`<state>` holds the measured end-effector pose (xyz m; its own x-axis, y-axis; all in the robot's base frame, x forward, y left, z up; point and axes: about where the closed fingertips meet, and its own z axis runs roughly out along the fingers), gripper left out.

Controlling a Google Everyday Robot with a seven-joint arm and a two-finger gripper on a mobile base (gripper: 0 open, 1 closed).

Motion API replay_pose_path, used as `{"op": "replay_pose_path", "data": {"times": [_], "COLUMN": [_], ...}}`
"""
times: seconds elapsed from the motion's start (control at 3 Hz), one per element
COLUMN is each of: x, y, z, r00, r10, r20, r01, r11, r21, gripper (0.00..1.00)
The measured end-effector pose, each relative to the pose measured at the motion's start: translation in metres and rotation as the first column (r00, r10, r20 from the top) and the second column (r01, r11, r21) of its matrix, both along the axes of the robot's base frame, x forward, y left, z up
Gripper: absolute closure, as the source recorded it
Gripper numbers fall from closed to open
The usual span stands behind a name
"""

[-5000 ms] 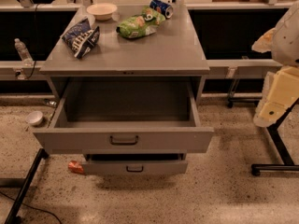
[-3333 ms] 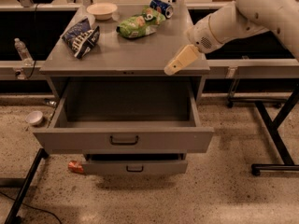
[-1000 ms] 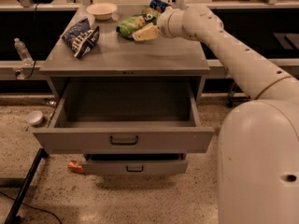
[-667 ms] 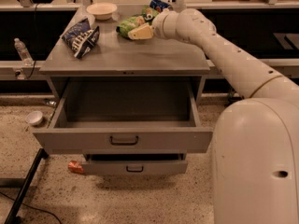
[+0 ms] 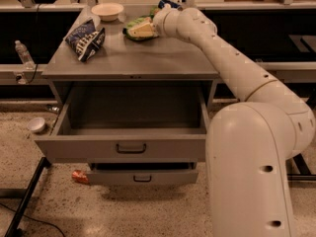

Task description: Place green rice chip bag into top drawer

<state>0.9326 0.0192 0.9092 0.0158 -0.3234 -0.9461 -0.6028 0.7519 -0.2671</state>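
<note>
green chip bag (image 5: 134, 21) on tabletop (image 5: 148, 58) under hand (image 5: 137, 31), top drawer (image 5: 89, 149) open

I seem to work in a lab: speckled hard floor (image 5: 123, 214), grey metal cabinet (image 5: 148, 60), dark workbenches (image 5: 261, 33) behind. My gripper (image 5: 140, 29) is at the cabinet top's back.

Dim warm overhead light catches the pincer (image 5: 141, 29) at the green rice chip bag (image 5: 132, 23).

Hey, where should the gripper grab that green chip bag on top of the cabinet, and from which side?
Probably across its crinkled middle, from above: the green rice chip bag lies flat on the cabinet top, so its edges sit too low to pinch. The gripper is right over it, reaching in from the right, clear of the white bowl.
</note>
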Motion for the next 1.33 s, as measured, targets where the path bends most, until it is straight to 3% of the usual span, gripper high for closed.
{"op": "replay_pose_path", "data": {"times": [0.33, 1.33], "x": [0.013, 0.036], "y": [-0.004, 0.024], "z": [0.006, -0.031], "r00": [0.9997, 0.9985], "r10": [-0.012, 0.038], "r20": [0.021, -0.04], "r01": [0.012, -0.039], "r11": [1.0, 0.999], "r21": [0.011, -0.014], "gripper": [0.0, 0.03]}}
